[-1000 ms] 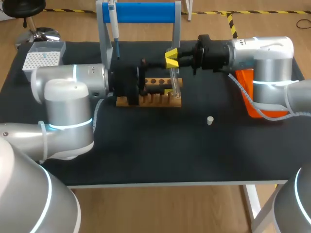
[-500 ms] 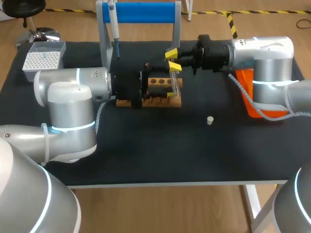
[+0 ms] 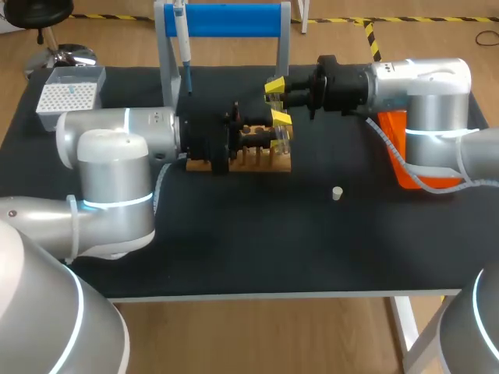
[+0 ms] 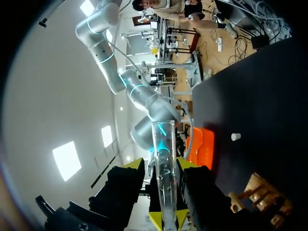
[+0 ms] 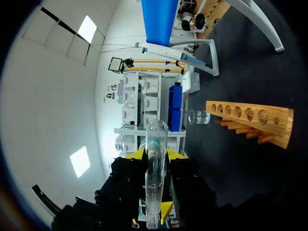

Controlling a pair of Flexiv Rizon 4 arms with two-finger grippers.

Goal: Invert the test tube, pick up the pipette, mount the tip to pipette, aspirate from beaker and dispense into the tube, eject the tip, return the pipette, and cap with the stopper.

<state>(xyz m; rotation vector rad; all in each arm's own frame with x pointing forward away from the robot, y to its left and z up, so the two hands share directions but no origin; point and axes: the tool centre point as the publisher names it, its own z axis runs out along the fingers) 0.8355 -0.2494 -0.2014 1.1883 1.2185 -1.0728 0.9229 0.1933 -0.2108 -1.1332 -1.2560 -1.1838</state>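
Note:
The clear test tube (image 3: 281, 137) hangs over the right end of the wooden rack (image 3: 249, 160). My right gripper (image 3: 274, 89) comes in from the right and is shut on the tube (image 5: 156, 137), which fills the space between its yellow tips (image 5: 156, 154). My left gripper (image 3: 278, 125) reaches in from the left. In the left wrist view the tube (image 4: 162, 139) stands between its fingers (image 4: 161, 166) with a thin gap on each side, so it is open. The pipette (image 3: 185, 54) hangs on the blue stand (image 3: 222, 19). The small stopper (image 3: 337, 192) lies on the table.
A tip box (image 3: 69, 93) sits at the back left. An orange bin (image 3: 401, 152) lies under my right arm. Beside the rack (image 5: 250, 120) a small clear glass vessel (image 5: 198, 117) shows in the right wrist view.
My left gripper has stayed at the tube, and its fingers have narrowed around it. My right arm has kept its grip and its place.

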